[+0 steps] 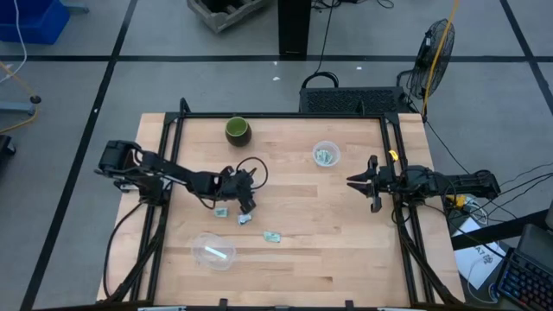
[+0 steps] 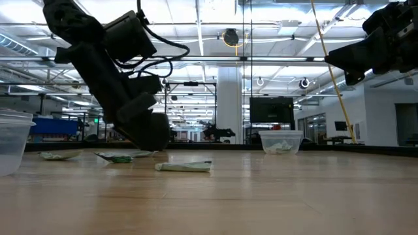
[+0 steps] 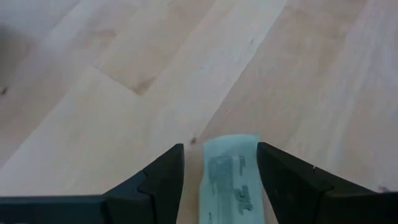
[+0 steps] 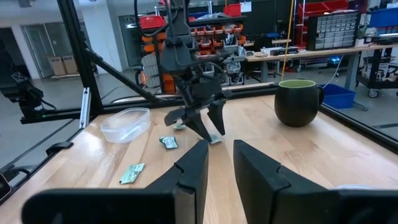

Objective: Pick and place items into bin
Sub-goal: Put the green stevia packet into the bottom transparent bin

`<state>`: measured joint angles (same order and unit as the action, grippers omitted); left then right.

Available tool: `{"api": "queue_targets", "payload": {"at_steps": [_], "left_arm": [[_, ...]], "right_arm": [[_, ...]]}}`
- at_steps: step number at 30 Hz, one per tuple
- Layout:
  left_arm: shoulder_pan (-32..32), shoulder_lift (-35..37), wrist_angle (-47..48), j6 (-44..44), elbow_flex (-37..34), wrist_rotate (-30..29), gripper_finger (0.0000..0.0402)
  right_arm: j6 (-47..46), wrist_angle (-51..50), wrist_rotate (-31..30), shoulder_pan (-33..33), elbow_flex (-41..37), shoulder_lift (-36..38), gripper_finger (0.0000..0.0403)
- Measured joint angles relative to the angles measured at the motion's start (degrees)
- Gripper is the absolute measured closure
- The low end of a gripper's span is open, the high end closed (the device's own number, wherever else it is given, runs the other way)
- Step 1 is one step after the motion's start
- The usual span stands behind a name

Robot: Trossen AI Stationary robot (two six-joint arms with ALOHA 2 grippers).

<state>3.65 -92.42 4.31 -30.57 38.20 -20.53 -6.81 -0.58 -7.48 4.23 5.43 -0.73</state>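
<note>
The items are small, flat, pale green-and-white wrapped pieces, and they look very light, thin and a bit crinkly, so they will likely slide on the smooth wooden table [image 1: 346, 250] if they get pushed. One packet [image 3: 231, 174] lies flat on the wood right between the fingers of the left gripper [image 1: 244, 200]. The fingers [image 3: 158, 180] are open, one on each side of it, and they are not squeezing it yet. Because it is so flat, the best way to grab it seems to be by its two long edges, with the fingertips pressed low against the table. Three more packets lie near: two [image 1: 222, 212] just beside the gripper and one [image 1: 272, 236] a little farther out. A clear cup [image 1: 326, 155] already has some pieces in it, and a clear tub [image 1: 212, 251] sits at the front of the table. The left arm reaches far out over the table and tips steeply down, with its gripper almost on the wood. The right gripper [image 1: 370, 182] waits at the right side of the table, up off the wood, with its fingers a little apart and holding nothing.
</note>
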Motion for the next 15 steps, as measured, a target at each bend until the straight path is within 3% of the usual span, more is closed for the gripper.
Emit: {"api": "queue_targets", "payload": {"at_steps": [15], "left_arm": [[-2.16,-3.53,-5.43,1.82,-0.01,2.19,0.0287]], "right_arm": [[0.0,0.39,0.01,0.0,0.09,-0.2,0.0334]]}}
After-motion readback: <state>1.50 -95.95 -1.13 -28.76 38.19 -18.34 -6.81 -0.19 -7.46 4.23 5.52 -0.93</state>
